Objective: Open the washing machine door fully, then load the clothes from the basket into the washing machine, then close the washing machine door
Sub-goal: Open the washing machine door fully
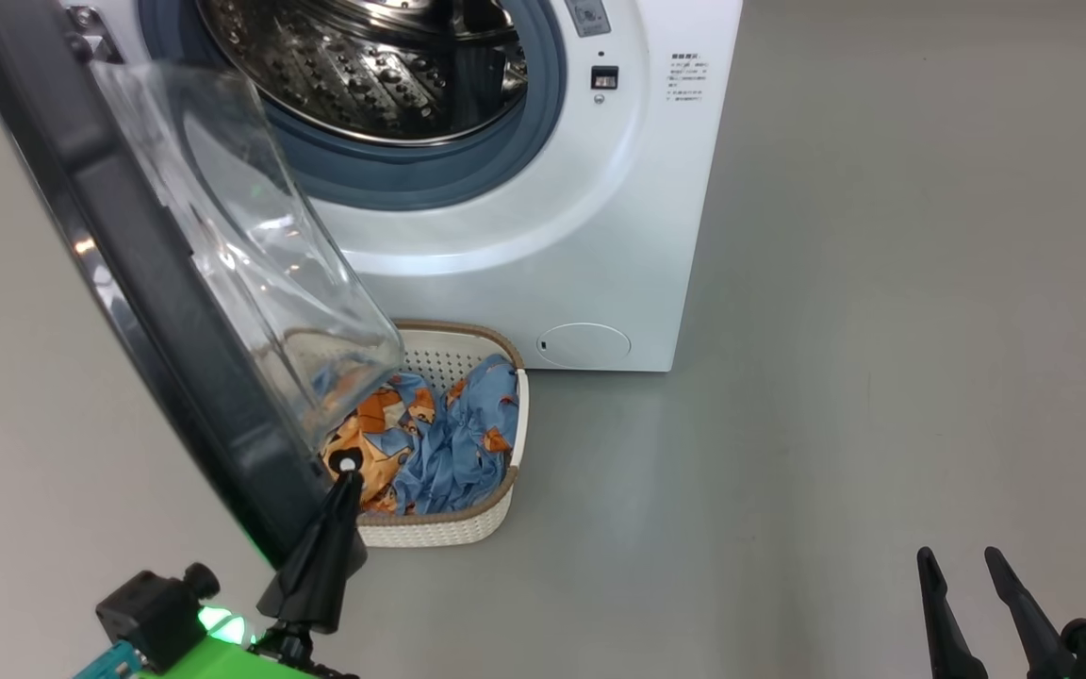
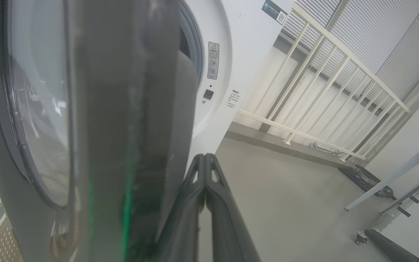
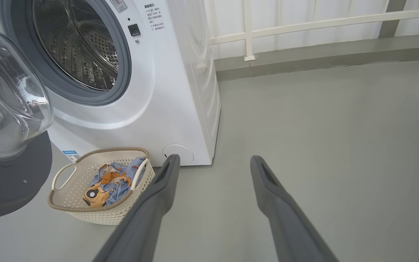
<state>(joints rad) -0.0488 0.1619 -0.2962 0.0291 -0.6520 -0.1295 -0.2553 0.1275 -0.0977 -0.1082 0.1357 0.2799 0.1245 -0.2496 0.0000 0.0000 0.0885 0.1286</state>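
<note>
opening step, it seems: left gripper (image 1: 347,471), jaws together, sits at the rim of the washing machine door (image 1: 128,283), swung out leftward from the washing machine (image 1: 524,245). basket (image 1: 468,523) of clothes (image 1: 449,443) at the machine's foot. right gripper (image 1: 958,556) jaws apart. next: push the door wider.

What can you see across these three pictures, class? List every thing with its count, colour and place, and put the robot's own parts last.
washing machine: one, white with a steel drum, standing on the floor at the back
washing machine door: one, black ring around clear glass, swung open at the left
basket: one, cream with a brown rim, on the floor before the machine
clothes: a heap, light blue with orange print, inside the basket
railing: one, cream-white, behind the machine
floor: grey, all around
left gripper: one, dark, shut, beside the door's edge
right gripper: one, dark, open, over bare floor at the right
</note>
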